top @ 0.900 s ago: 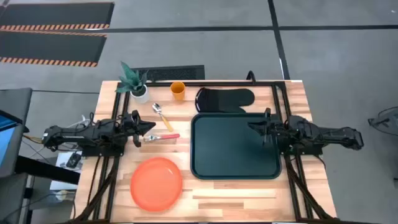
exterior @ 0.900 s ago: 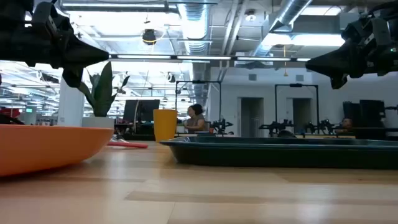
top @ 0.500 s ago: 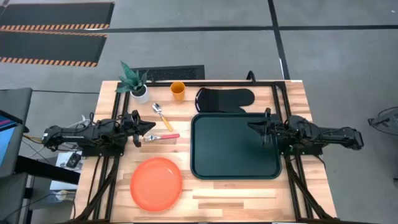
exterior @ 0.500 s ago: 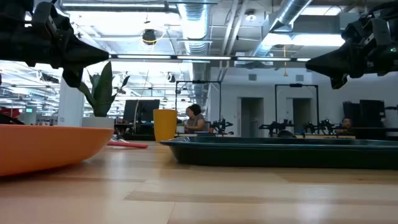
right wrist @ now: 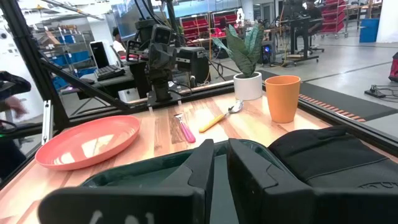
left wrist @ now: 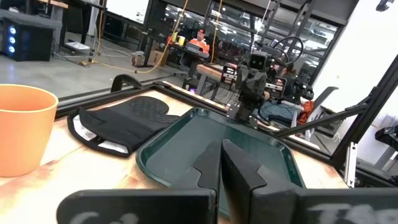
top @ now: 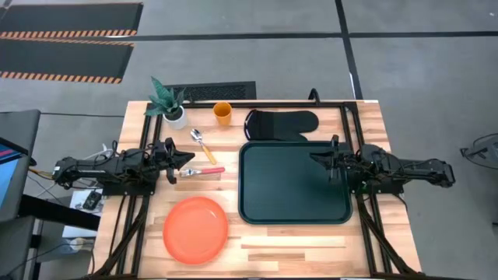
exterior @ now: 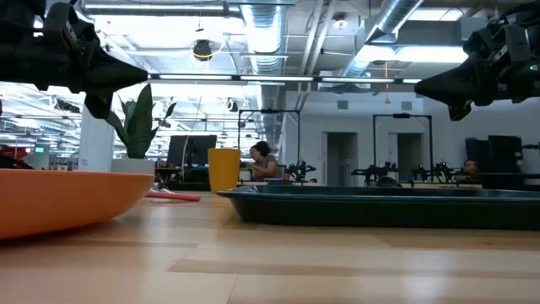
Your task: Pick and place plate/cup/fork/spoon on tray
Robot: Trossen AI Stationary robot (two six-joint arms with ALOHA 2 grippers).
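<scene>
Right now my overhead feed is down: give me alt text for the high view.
The tray lies bare at centre-right; the plate, fork, spoon and cup sit on the table to its left. The left gripper hovers by the fork, the right gripper over the tray.

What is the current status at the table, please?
Left gripper shut, above fork. Right gripper part open, over empty tray. Plate, cup, spoon untouched.

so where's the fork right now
In the high view the fork lies on the table's left half, just ahead of the left end effector, between the spoon and the plate.
</scene>
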